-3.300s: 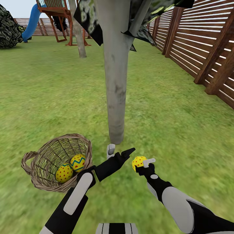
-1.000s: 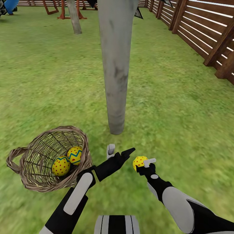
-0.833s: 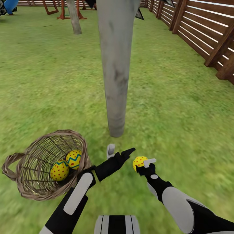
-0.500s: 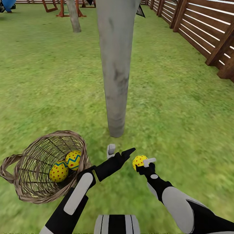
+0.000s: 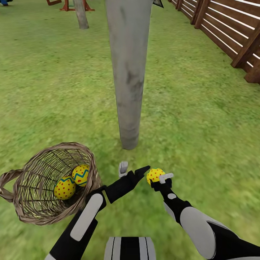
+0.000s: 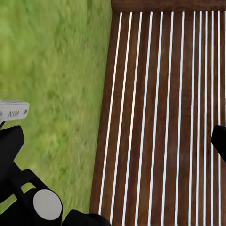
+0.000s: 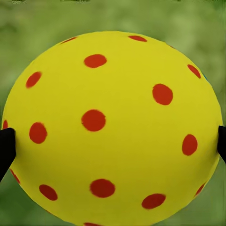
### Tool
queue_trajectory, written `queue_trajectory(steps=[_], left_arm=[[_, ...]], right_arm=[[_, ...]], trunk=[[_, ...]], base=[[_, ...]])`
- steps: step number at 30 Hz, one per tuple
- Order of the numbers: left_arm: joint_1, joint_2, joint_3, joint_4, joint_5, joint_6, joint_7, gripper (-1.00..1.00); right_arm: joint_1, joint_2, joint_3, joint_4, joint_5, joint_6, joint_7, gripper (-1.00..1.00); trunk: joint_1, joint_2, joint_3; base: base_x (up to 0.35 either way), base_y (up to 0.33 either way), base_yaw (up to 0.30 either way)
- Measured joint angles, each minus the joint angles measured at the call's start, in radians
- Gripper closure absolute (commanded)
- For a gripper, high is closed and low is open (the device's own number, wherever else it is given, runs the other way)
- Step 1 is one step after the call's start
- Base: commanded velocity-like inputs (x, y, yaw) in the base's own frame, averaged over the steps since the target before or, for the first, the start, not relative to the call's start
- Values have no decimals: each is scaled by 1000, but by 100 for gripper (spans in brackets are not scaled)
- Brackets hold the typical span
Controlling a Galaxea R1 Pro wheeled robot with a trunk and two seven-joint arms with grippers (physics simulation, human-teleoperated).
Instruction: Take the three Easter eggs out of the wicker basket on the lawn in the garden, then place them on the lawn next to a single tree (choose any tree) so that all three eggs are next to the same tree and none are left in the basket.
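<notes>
One yellow, red-dotted egg (image 5: 154,175) is clamped in the right gripper (image 5: 159,177) above the lawn (image 5: 202,137) near the tree (image 5: 128,72), while the left gripper (image 5: 131,169) is spread, extended forward, empty.

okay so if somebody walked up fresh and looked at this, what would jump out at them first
Probably the yellow red-dotted egg pinched in the right gripper, just short of the pale grey tree trunk. Next, the wicker basket on the lawn at the robot's left, with two more eggs inside.
</notes>
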Motion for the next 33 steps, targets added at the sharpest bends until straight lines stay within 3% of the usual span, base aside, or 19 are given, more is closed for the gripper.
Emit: queue_trajectory(steps=[6,7,11,12,20,33], left_arm=[[8,0,0,0,0,0,0,-100],[8,0,0,0,0,0,0,-100],[8,0,0,0,0,0,0,-100],[8,0,0,-1,0,0,0,-100],[9,0,0,-1,1,0,0,-100],[9,-2,-1,-2,2,0,0,-100]], right_arm=[[0,1,12,-2,-1,6,-3,100],[0,1,13,-2,-1,7,-4,-100],[1,0,4,-2,-1,33,-3,-100],[1,0,-15,-1,-2,56,-2,-100],[1,0,-16,-2,-2,57,-1,-100],[1,-2,-18,-4,-4,57,4,-100]], trunk=[[0,0,0],[0,0,0],[0,0,0],[0,0,0],[0,0,0],[-6,3,50]], base=[[0,0,0],[0,0,0],[0,0,0],[0,0,0],[0,0,0],[0,0,0]])
